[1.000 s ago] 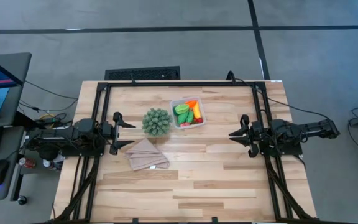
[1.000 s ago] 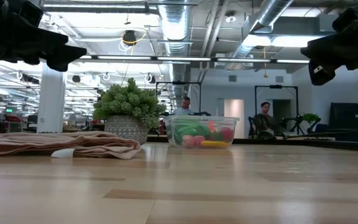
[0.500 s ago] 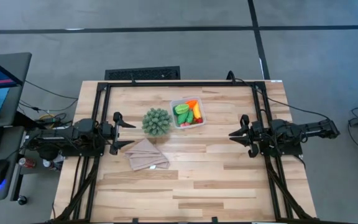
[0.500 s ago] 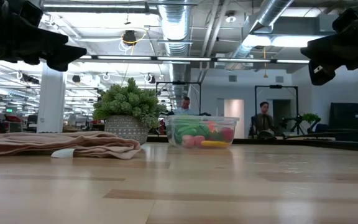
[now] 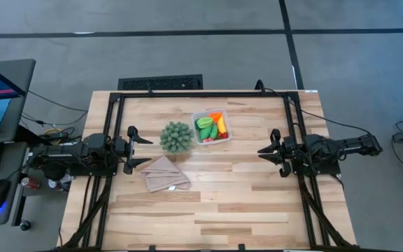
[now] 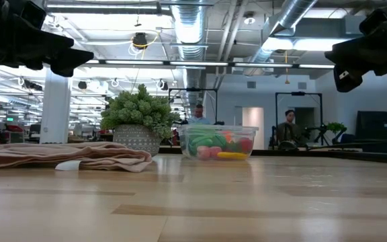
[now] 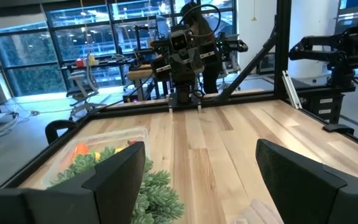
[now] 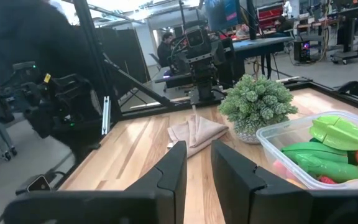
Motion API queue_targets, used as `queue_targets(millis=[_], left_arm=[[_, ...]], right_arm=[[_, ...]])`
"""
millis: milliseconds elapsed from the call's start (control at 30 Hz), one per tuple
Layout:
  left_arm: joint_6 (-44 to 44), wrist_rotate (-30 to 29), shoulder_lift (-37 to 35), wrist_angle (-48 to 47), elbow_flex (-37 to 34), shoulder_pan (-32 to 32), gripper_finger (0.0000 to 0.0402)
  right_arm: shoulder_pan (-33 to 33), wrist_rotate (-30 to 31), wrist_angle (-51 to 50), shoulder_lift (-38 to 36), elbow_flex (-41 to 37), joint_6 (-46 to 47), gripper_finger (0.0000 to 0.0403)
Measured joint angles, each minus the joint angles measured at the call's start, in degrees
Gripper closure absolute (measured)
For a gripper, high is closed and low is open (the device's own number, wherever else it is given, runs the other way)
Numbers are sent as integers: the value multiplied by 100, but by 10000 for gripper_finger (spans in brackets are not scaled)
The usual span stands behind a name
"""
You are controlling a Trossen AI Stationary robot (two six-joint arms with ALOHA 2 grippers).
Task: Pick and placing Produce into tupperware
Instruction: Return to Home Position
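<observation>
Left hand (image 5: 133, 148) spread, right hand (image 5: 271, 151) slightly open, both empty at bench (image 5: 257, 203) sides. Produce (image 5: 211, 127) fills the tupperware (image 5: 224, 134); the low view shows 2 people (image 6: 287, 126) behind.

1. Your overhead view was evenly lit, with only soft, short shadows on the tabletop (image 5: 215, 203).
2. Your low view was backlit: bright ceiling lights (image 6: 294, 44) left both arms as dark silhouettes.
3. The nearest planks there were blurred.
4. In your wrist views, each pincer's near fingers were dark and soft.
</observation>
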Motion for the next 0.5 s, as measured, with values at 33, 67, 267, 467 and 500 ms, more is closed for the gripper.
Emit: queue_targets(millis=[33,67,267,467,500], left_arm=[[-2,0,0,0,0,0,102],[-21,0,0,0,0,0,102],[-21,0,0,0,0,0,102],[-21,0,0,0,0,0,102],[-19,0,1,0,-1,0,102]], right_arm=[[0,0,2,0,0,0,335],[0,0,2,0,0,0,335],[0,0,2,0,0,0,335],[0,0,2,0,0,0,335],[0,0,2,0,0,0,335]])
